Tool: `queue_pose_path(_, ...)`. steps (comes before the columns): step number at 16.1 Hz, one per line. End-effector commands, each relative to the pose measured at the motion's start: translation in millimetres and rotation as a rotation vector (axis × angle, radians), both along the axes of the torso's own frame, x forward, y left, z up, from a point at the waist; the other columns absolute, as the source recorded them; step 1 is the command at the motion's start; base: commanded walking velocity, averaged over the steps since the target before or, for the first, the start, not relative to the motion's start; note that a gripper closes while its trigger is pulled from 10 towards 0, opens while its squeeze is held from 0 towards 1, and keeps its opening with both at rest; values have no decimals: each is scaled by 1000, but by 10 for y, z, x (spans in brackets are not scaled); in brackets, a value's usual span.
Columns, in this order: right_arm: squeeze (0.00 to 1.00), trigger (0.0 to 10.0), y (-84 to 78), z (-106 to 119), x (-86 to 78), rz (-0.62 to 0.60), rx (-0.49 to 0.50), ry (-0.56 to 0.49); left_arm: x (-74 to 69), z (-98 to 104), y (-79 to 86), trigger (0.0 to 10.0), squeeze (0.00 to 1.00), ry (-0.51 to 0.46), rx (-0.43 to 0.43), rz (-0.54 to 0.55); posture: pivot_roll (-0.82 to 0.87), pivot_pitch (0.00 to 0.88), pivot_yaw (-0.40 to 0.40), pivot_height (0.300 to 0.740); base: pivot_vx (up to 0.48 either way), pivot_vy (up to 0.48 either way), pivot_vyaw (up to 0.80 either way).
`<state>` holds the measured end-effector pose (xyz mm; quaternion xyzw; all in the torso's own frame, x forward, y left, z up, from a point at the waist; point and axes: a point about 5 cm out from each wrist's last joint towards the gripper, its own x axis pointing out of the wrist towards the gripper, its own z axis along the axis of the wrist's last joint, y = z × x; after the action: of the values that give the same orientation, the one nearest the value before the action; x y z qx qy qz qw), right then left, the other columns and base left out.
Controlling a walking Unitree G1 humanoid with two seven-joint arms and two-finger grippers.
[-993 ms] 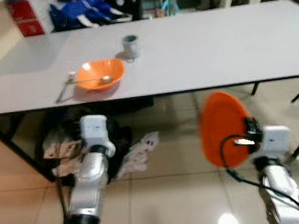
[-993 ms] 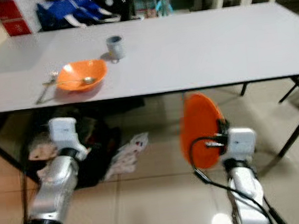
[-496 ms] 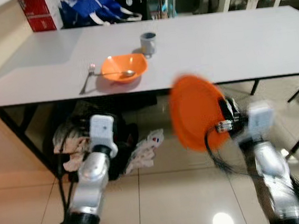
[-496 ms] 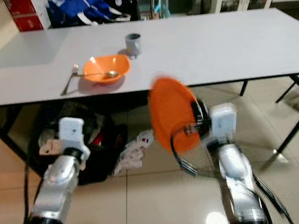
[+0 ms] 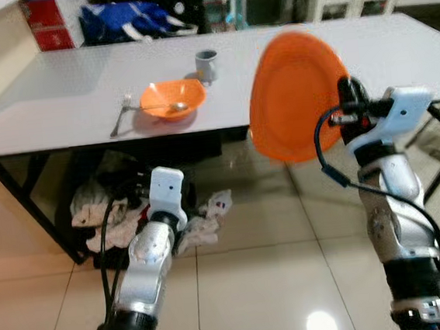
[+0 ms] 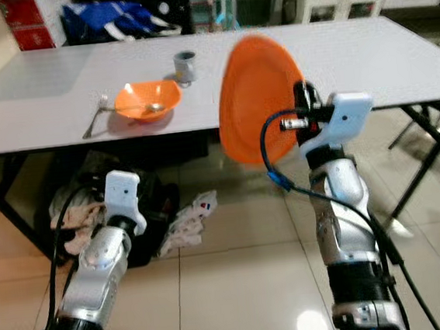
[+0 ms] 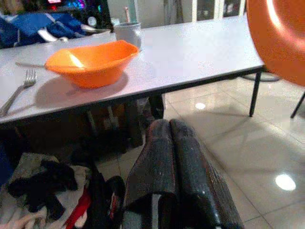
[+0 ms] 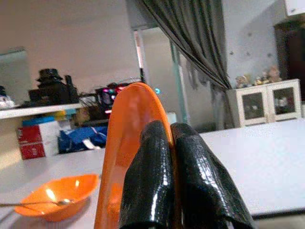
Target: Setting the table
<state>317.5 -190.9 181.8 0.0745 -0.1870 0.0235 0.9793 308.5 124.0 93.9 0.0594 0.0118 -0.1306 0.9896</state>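
Eye views: the right pincer [image 5: 344,94] grips an orange plate [image 5: 295,95] upright, raised before the bench [image 5: 58,102] edge; bowl [image 5: 172,99], spoon [image 5: 169,107], fork [image 5: 119,116] and cup [image 5: 207,65] sit on it.
Left wrist view: left pincer [image 7: 171,143] closed, empty, low.
Right wrist view: fingers [image 8: 147,181] pinch the plate's rim.

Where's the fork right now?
The fork lies on the white table, on the robot's left side, just left of the orange bowl holding a spoon.

Bright overhead light; glare on floor [image 5: 321,325]
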Motion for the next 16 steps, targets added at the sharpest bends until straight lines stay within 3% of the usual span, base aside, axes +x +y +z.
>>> queue_pose_path(1,0,0,50,116,31,15,3,-41,-18,-1,39,10000,0,-3,7,6,-9,0,37,740,446,0,0)
queue_pose_path(7,0,0,117,51,9,38,-17,-26,-13,11,-8,10000,0,-9,14,-29,-14,0,38,740,463,0,0)
queue_pose_path(10,0,0,161,21,-11,40,-36,-21,-25,0,-57,10000,0,-4,62,-89,-13,0,42,740,477,0,0)
queue_pose_path(13,0,0,169,9,-17,24,-50,-13,-29,26,-110,10000,0,-21,78,-125,-14,0,46,740,480,0,-667)
queue_pose_path(16,0,0,155,-8,-27,3,-84,-18,-25,44,-134,10000,0,-35,81,-122,-18,0,46,740,0,0,-263)
